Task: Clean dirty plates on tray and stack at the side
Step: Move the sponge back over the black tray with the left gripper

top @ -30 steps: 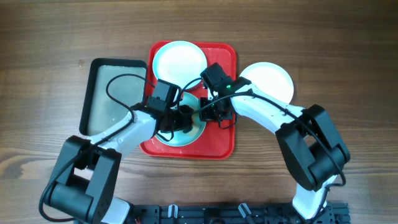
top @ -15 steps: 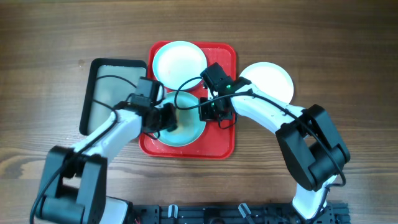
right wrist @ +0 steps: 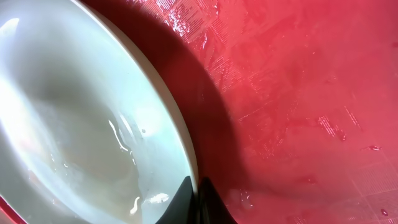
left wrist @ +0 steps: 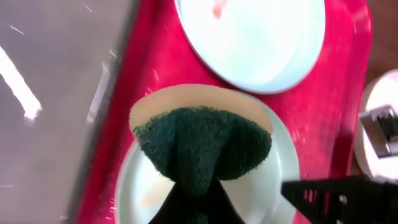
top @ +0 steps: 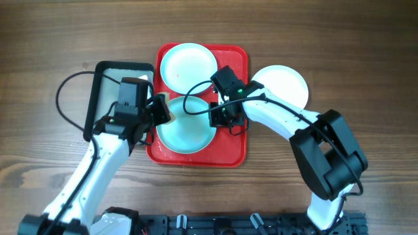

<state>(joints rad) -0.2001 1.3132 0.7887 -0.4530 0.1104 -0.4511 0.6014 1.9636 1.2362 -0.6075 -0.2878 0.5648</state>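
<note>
Pinching the rim of the wet plate with the right tool, jaws narrow, closed on the edge nearest it. Gripping a dark green sponge in the left tool, poised at the opposite edge of that same plate, so plate squarely between the two tools. Lying low in the red tray, pale aqua, glossy with water streaks in the close view. Probably tipped up a touch at the pinched edge, judging by the shadow under it, though too tight a view to swear to.

Stiff and hard, by the look, and likely brittle: no bending, no forgiveness in a drop. Slippery too, wet glaze against thin fingers, so best taken at the rim with a deep bite and carried level. No other hold on a shallow dish lying flat. Light enough for one arm, at a guess.

Just beyond both tools, the far plate, also in the tray, with a small red smear showing in the left wrist view. Off to the right tool's outer side, clear of the tray, a third plate alone on the counter, the likely stacking spot. On the left tool's outer side, a grey tray, just beside the red one.

Watch the raised tray rim right beside the right tool on the way out, and the black cable looping above the two tray plates.
</note>
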